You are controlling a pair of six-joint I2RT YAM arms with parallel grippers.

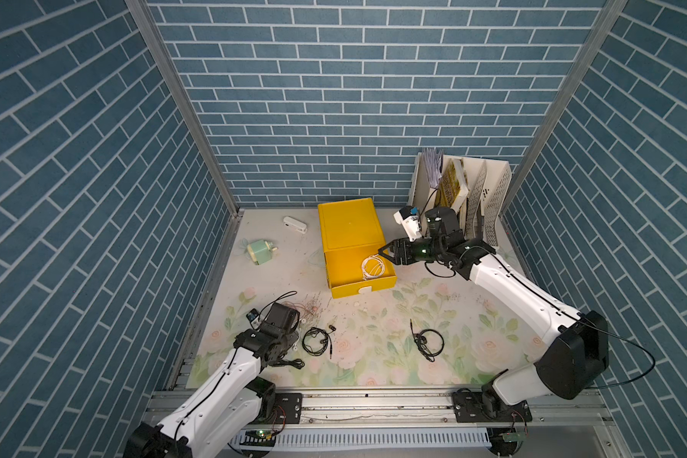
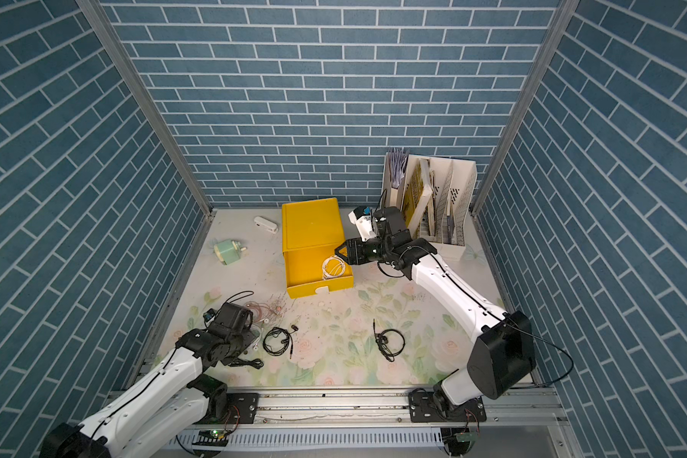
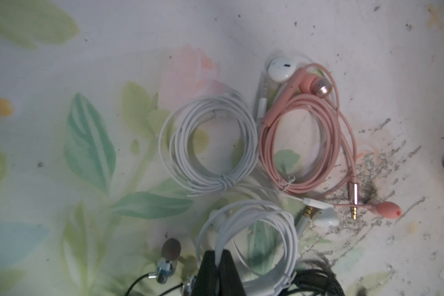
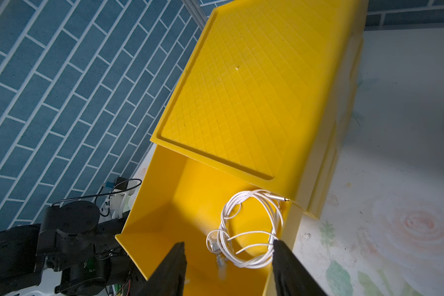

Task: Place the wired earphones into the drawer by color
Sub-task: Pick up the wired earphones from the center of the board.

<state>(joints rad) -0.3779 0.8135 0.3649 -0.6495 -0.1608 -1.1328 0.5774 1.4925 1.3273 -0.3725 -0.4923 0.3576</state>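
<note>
L pincer [image 3: 218, 261], clamped on a white earphone coil [image 3: 256, 208] on the bench [image 1: 373, 301], should lift straight & slow w/o snagging the pink set [image 3: 265, 148] just beside it, then head for the open top drawer [image 1: 342, 292] under the gaping R pincer [image 4: 228, 244].

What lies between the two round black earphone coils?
Nothing: both top views show bare flowered mat between the black coil by the left arm and the lone black coil.

Floral table [image 1: 373, 317] bears a yellow cabinet [image 1: 350, 226], white file rack [image 1: 492, 194], and loose wired earphones [image 1: 317, 341]
</note>
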